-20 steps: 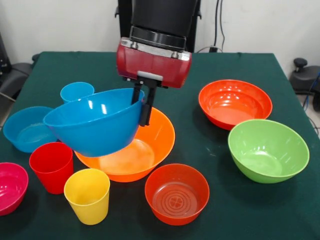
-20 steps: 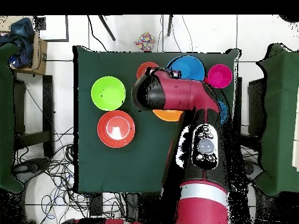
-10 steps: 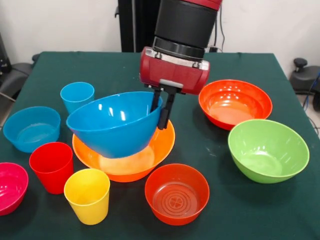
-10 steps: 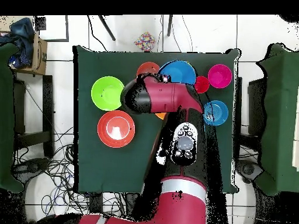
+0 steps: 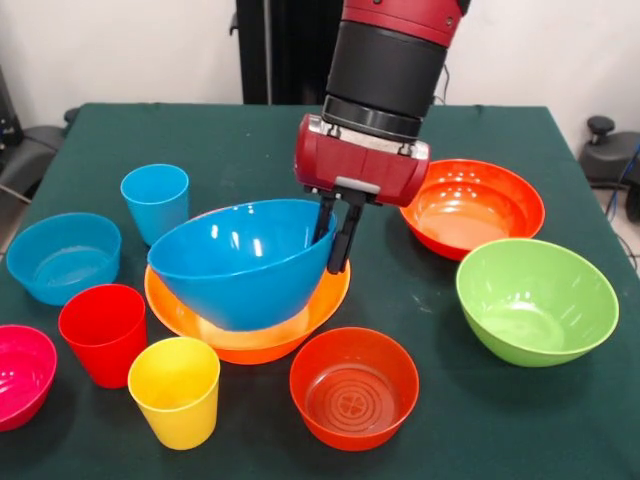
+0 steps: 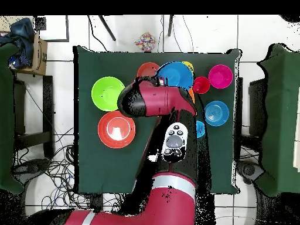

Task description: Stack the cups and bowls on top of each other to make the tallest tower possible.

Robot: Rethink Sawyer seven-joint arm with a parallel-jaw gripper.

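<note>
Left to right in front view: spare cups (image 5: pixel 154 200), then blue bowl (image 5: pixel 243 262) tilted, above pale orange bowl (image 5: pixel 318 305). Gripper (image 5: pixel 333 232) pinching blue bowl's right rim. Step: nesting second piece. Next, probably: level, lower, let go.

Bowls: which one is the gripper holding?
The blue bowl, clamped at its rim by the gripper, tilted above the pale orange bowl; the other bowls sit untouched.
</note>
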